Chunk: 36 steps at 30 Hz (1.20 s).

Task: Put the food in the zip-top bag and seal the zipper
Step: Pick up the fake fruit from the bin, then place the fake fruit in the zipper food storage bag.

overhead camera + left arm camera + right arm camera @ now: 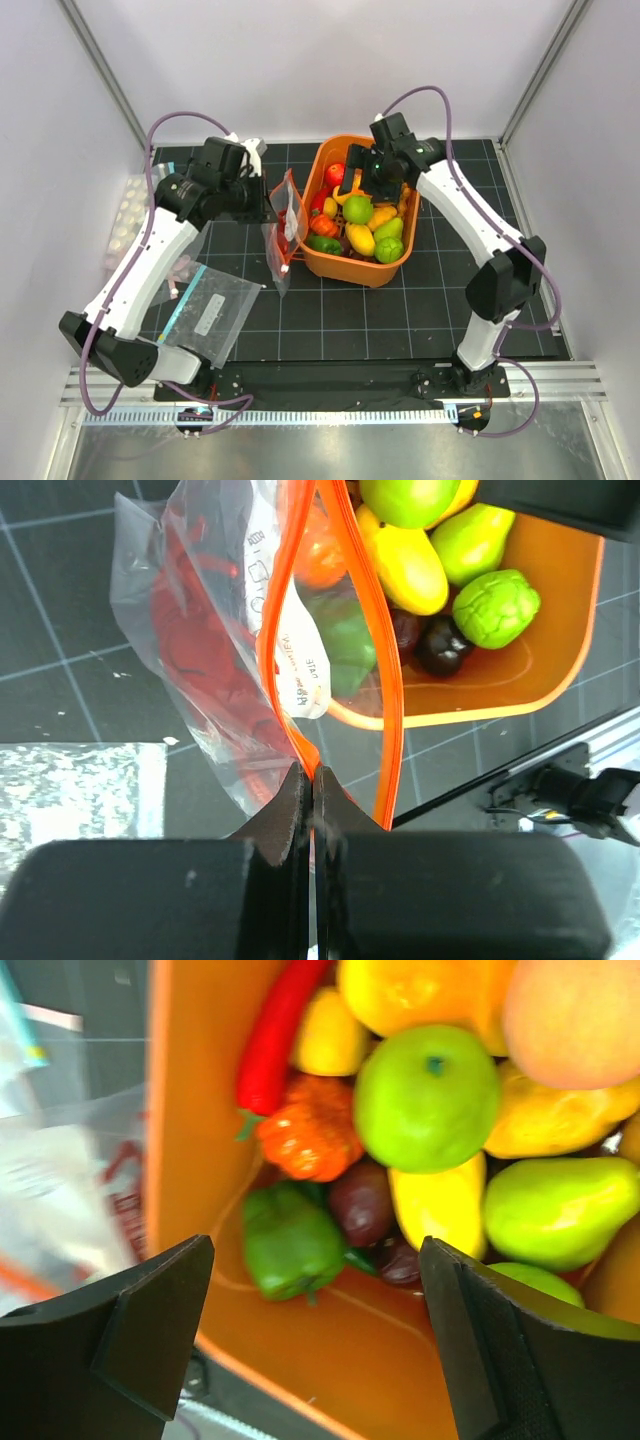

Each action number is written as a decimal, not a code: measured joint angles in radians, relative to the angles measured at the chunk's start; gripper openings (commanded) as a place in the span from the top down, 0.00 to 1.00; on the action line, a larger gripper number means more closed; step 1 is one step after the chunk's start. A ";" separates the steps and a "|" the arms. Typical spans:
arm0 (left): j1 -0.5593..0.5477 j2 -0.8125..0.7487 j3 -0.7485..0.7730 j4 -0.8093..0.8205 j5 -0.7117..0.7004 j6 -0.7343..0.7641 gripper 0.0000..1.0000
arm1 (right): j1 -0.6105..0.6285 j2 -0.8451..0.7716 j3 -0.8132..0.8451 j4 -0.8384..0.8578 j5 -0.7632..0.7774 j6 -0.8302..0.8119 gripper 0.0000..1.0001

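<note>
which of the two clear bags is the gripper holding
The bag with the red-orange zipper: the left gripper is shut on its mouth edge, holding it upright. The teal-strip bag lies flat on the mat.

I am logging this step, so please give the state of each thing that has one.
zip-top bag: held up, mouth open
zipper: unsealed, one end pinched
lobster: inside the bag
green fruit: in the orange basket
left tool: shut on the zipper
right tool: open, over the basket
</note>
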 measured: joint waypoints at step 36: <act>0.000 0.097 0.051 -0.026 -0.079 0.064 1.00 | 0.019 -0.063 0.040 0.182 -0.154 -0.107 0.71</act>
